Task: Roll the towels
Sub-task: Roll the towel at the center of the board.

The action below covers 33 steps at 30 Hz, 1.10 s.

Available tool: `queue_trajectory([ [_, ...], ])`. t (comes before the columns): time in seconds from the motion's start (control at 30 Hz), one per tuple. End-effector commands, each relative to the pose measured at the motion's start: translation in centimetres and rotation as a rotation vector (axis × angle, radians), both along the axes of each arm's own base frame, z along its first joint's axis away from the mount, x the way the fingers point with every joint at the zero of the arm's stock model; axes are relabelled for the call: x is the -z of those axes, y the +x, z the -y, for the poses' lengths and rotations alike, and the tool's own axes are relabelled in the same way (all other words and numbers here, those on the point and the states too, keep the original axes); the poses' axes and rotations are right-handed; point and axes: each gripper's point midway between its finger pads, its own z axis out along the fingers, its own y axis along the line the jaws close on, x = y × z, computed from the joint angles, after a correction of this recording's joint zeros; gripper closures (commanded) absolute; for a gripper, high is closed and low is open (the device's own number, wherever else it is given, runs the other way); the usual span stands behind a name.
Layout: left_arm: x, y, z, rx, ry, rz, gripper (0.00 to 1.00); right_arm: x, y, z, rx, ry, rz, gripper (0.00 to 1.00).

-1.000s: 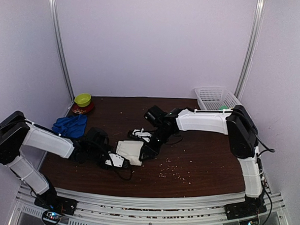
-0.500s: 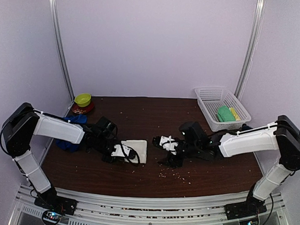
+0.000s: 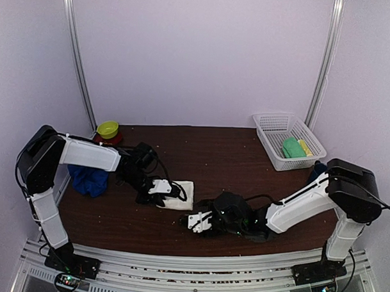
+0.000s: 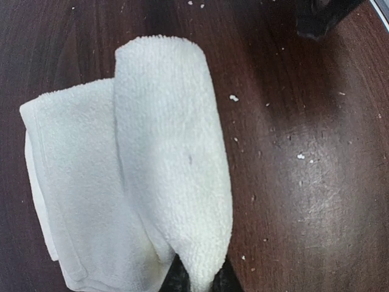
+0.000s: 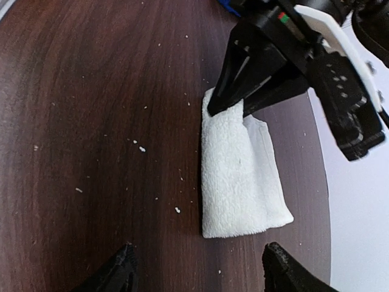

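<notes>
Left claw point(image 5: 228, 111) in tight pinch, right claw point(image 5: 199, 250) wide apart.

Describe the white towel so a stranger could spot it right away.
On the dark table, look left of centre. The white towel lies there, partly rolled, one end pinched by the left gripper. It is the only white cloth; the blue towel at the left edge is crumpled.

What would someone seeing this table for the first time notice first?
The white towel, partly rolled in the middle of the table, one end pinched in the left tool. Then the blue towel crumpled at the left edge, and the right tool hanging open near the front.
</notes>
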Motion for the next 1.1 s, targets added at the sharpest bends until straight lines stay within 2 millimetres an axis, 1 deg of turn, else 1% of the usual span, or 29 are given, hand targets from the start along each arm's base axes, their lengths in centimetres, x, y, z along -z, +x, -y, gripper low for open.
queue_trajectory([
  [0.0,4.7,-4.2,-3.6,-0.006,0.180,-0.215,1.00,-0.7,2.1,-1.5,0.067,-0.044,0.153,0.29],
  [0.17,5.0,-4.3,-3.7,0.000,0.192,-0.238,1.00,0.9,3.5,-2.8,0.107,-0.099,0.182,0.29],
  [0.37,5.3,-4.6,-4.0,0.011,0.200,-0.249,1.00,2.5,4.7,-3.5,0.130,-0.156,0.176,0.31],
  [0.53,5.4,-4.8,-4.2,0.014,0.207,-0.250,1.00,3.9,6.0,-3.4,0.145,-0.202,0.115,0.35],
  [0.77,5.6,-4.8,-4.4,0.018,0.217,-0.244,1.00,4.7,6.6,-2.9,0.137,-0.236,0.038,0.39],
  [0.83,5.6,-4.8,-4.5,0.019,0.217,-0.243,1.00,4.9,6.7,-2.8,0.131,-0.243,0.017,0.44],
  [0.87,5.6,-4.8,-4.5,0.020,0.216,-0.244,1.00,5.0,6.6,-2.8,0.127,-0.249,0.010,0.49],
  [0.9,5.6,-4.8,-4.4,0.020,0.216,-0.244,1.00,5.1,6.5,-2.8,0.122,-0.254,0.004,0.52],
  [1.07,5.6,-4.7,-4.5,0.017,0.215,-0.245,1.00,5.4,6.0,-2.9,0.098,-0.260,-0.026,0.60],
])
